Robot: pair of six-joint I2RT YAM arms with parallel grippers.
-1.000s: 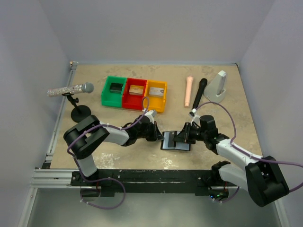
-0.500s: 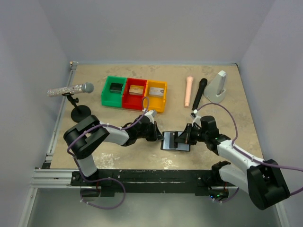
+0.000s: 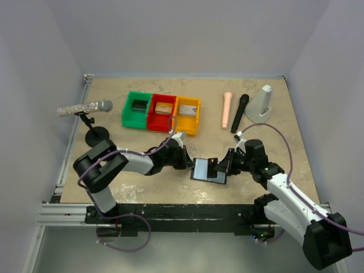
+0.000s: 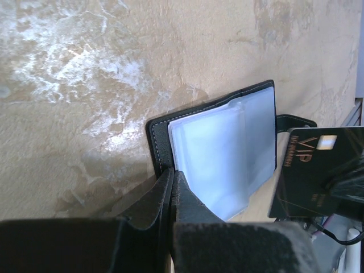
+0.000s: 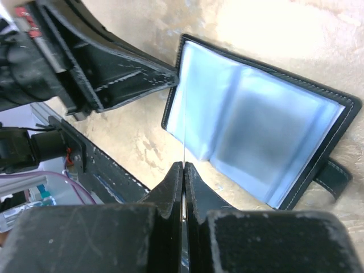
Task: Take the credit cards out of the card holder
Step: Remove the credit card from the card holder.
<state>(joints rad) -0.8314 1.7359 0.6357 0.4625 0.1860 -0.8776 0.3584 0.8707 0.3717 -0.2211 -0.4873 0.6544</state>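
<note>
Black bifold wallet (image 5: 256, 119) lies open on the desk (image 3: 273, 142), its edge pinched in my left gripper (image 4: 172, 181); my right gripper (image 5: 183, 169) pinches one dark card (image 4: 318, 170).

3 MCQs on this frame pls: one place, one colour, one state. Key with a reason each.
1. Where is the wallet?
A) in the green bin
B) on the table, outside the bins
C) on the microphone stand

2. What colour is the card in the right jaws?
A) tan
B) dark
C) silvery

3. How are the right jaws?
A) wide open
B) shut on the wallet's tab
C) shut on the card

Key: 1 B, the top view shows it there. 2 B, the left wrist view shows its dark face. 3 C, the right wrist view shows them pinching its thin edge.
</note>
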